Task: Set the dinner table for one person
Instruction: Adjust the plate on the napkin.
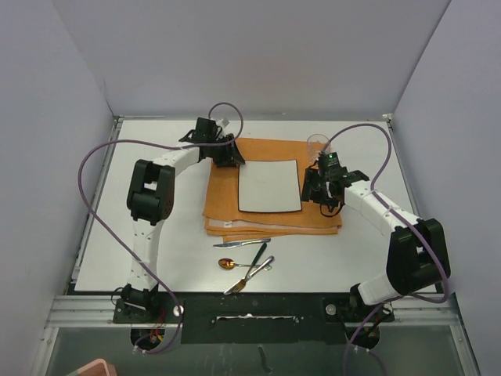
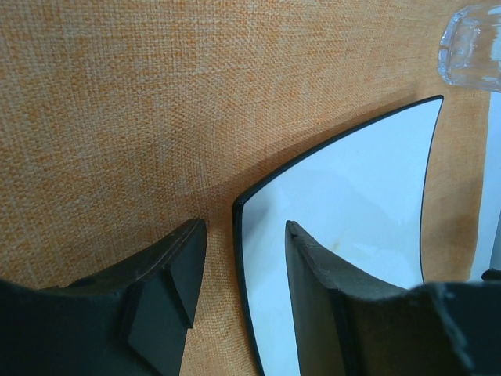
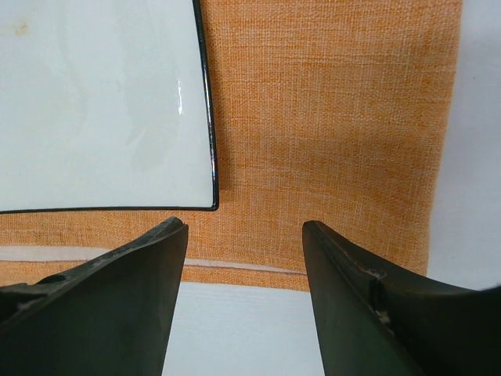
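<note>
On the dinner table (image 1: 156,235) lies a folded orange cloth (image 1: 227,200) with a square white plate (image 1: 270,186) on top. My left gripper (image 1: 227,153) hangs at the plate's far left corner. In the left wrist view it (image 2: 245,225) is open, one finger over the cloth (image 2: 141,117), the other over the plate (image 2: 352,196), the dark rim between them untouched. My right gripper (image 1: 322,192) is off the plate's right side. The right wrist view shows it (image 3: 244,223) open over the cloth's (image 3: 329,117) edge and bare table (image 3: 235,329), the plate's (image 3: 102,102) corner up left.
A clear glass (image 1: 316,143) stands on the cloth's far right corner, also in the left wrist view (image 2: 470,47). A knife (image 1: 241,244), a spoon (image 1: 235,263) and a fork (image 1: 250,276) lie on the table in front of the cloth. Grey walls enclose three sides.
</note>
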